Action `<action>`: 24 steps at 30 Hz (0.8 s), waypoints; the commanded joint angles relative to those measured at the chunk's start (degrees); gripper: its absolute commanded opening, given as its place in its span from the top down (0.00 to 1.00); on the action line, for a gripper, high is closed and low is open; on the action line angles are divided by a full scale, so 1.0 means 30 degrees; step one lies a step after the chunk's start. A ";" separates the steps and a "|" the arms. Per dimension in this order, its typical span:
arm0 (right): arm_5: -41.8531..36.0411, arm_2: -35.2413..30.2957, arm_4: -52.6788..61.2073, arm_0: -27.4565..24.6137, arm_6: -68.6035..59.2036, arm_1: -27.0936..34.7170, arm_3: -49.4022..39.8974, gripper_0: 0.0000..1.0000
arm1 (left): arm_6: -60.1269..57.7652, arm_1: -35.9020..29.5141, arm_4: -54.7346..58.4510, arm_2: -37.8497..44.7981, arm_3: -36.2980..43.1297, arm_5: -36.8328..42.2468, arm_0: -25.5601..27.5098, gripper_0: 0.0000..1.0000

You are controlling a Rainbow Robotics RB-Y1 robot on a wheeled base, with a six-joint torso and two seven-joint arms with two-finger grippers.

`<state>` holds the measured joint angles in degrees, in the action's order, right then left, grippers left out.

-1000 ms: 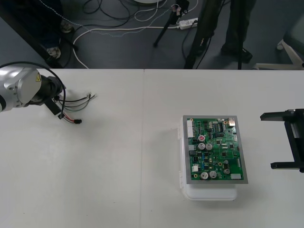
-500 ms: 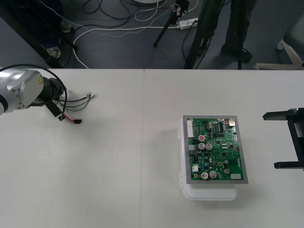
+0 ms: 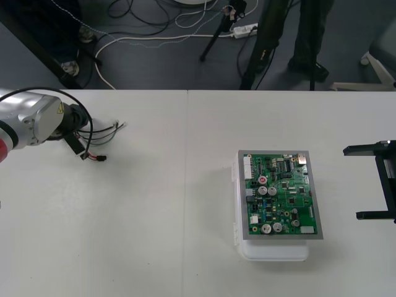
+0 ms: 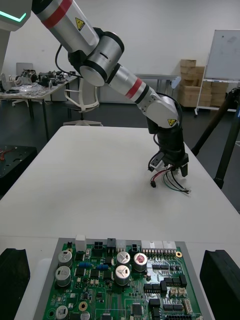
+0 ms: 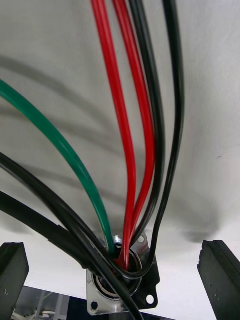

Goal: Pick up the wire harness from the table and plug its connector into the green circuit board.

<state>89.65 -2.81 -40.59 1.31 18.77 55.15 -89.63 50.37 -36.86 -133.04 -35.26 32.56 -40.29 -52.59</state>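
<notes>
Left claw [image 5: 117,265] spread wide at the counter's [image 3: 154,247] far left, fingers [image 5: 12,270] straddling the wire harness's [image 3: 102,133] flanged metal socket [image 5: 120,292] without touching it. Wires ran rightward from it. Black plug [image 3: 101,158] lay on the counter, well apart from the green circuit board [image 3: 281,195]. From above, the left wrist hid the socket. Right claw [image 3: 378,182] wide, at the right edge.

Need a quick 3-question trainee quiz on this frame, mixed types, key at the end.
1. True or false: the harness is plugged into the green circuit board.
2. The right hand is: A open, at the right side of the table; B shut on the harness; C over the board.
3. Fill in: the fingers of the left hand stand ___ around the harness's socket.
Key: 1 false, it lies on the table; 2 A; 3 open.
</notes>
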 commanded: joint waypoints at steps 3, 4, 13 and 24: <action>0.0116 0.0204 0.0259 0.0355 0.0717 0.0922 -0.0475 0.00 | -0.1879 0.0275 -0.0682 -0.0258 -0.0071 0.0950 -0.1045 0.00; 0.0116 0.0234 0.0259 0.0385 0.0688 0.0922 -0.0475 0.00 | -0.1908 0.0275 -0.0769 -0.0258 -0.0071 0.0950 -0.1016 0.00; 0.0116 0.0204 0.0259 0.0385 0.0688 0.0922 -0.0328 0.00 | -0.2142 0.0392 -0.1121 -0.0376 -0.0129 0.0950 -0.1045 0.31; 0.0116 0.0234 0.0201 0.0385 0.0570 0.0893 -0.0328 0.00 | -0.2465 0.0538 -0.1209 -0.1460 -0.0100 0.1302 -0.1045 1.00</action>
<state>89.65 -2.81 -40.59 1.31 18.77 55.15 -89.63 49.72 -36.41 -136.11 -38.11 32.41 -39.22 -52.68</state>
